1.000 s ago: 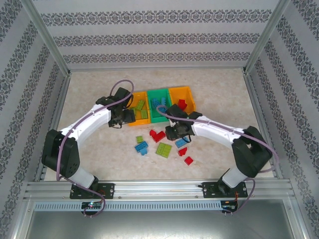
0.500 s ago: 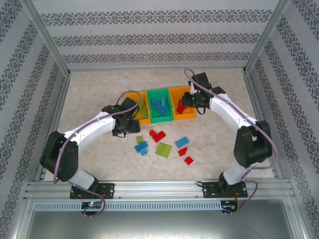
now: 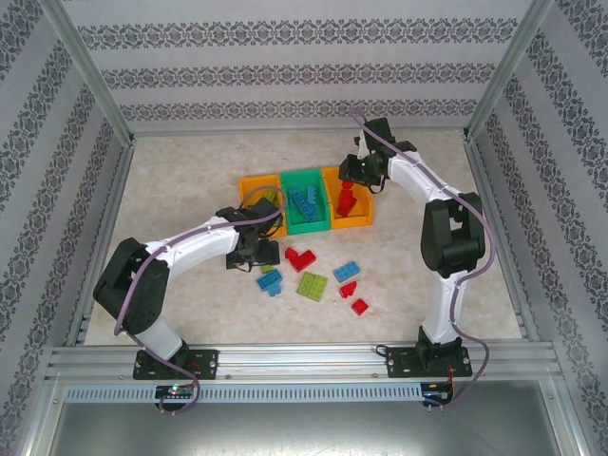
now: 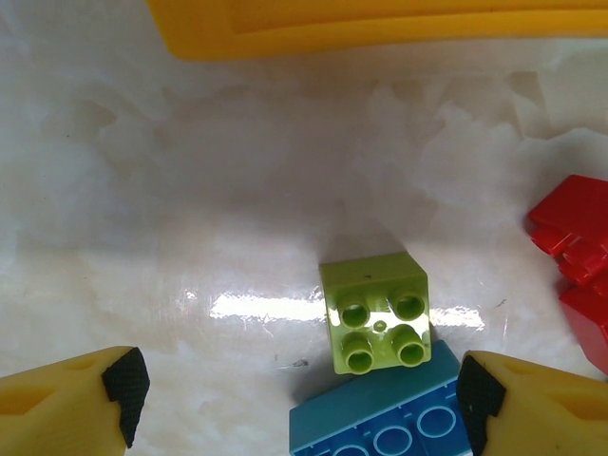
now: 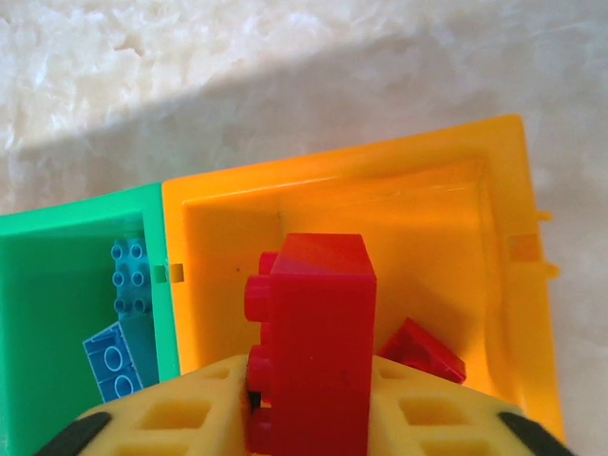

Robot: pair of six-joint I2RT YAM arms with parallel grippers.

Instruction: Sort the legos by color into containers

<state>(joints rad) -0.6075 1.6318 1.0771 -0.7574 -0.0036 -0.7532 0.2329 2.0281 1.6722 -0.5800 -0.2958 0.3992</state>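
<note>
We find the left gripper (image 4: 299, 388) spread wide and empty at the bottom of the left wrist view. A light-green brick (image 4: 377, 326) lies just above its fingertips, right of centre. In the right wrist view, the right gripper (image 5: 313, 408) clamps a red brick (image 5: 318, 323) at centre frame, above the orange bin (image 5: 427, 218).

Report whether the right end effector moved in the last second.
Yes. The right end effector went from in front of the right-hand orange plastic bin to above it, holding a red plastic brick.

top: high, far, angled down | wrists: close, downward, perhaps steeply | right wrist, top share: orange bin (image 5: 494, 247)
</note>
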